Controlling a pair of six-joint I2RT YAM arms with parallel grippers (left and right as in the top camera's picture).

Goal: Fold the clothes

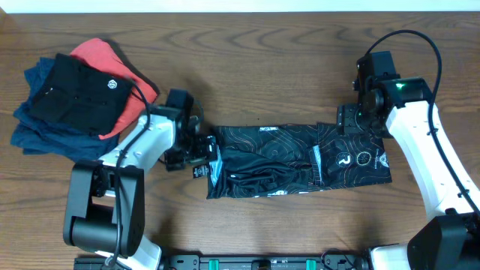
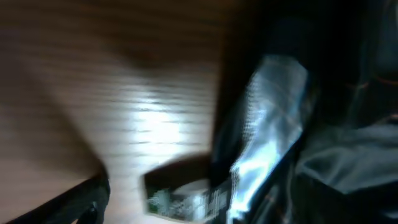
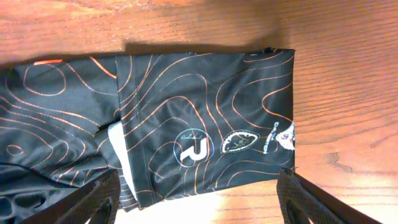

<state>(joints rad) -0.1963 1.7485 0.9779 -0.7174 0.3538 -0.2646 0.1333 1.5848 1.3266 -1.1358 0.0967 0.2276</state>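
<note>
The black jersey shirt point(image 1: 277, 161) with orange-and-white contour lines lies as a long folded strip across the middle of the table. My left gripper point(image 1: 201, 150) sits at its left end, next to a small label. The left wrist view is blurred. It shows dark cloth point(image 2: 323, 124) with a white patch, and one finger of the left gripper point(image 2: 199, 214) set wide at the lower left; the other finger is hidden. My right gripper point(image 1: 351, 120) hovers open and empty over the shirt's right end. The right wrist view shows its fingers point(image 3: 199, 211) wide apart over the logos point(image 3: 199, 149).
A stack of folded garments lies at the back left: a plain black shirt with a white emblem point(image 1: 79, 94) on top, coral-red point(image 1: 101, 52) and navy point(image 1: 37, 131) beneath. Bare wooden table point(image 1: 262, 75) surrounds the shirt.
</note>
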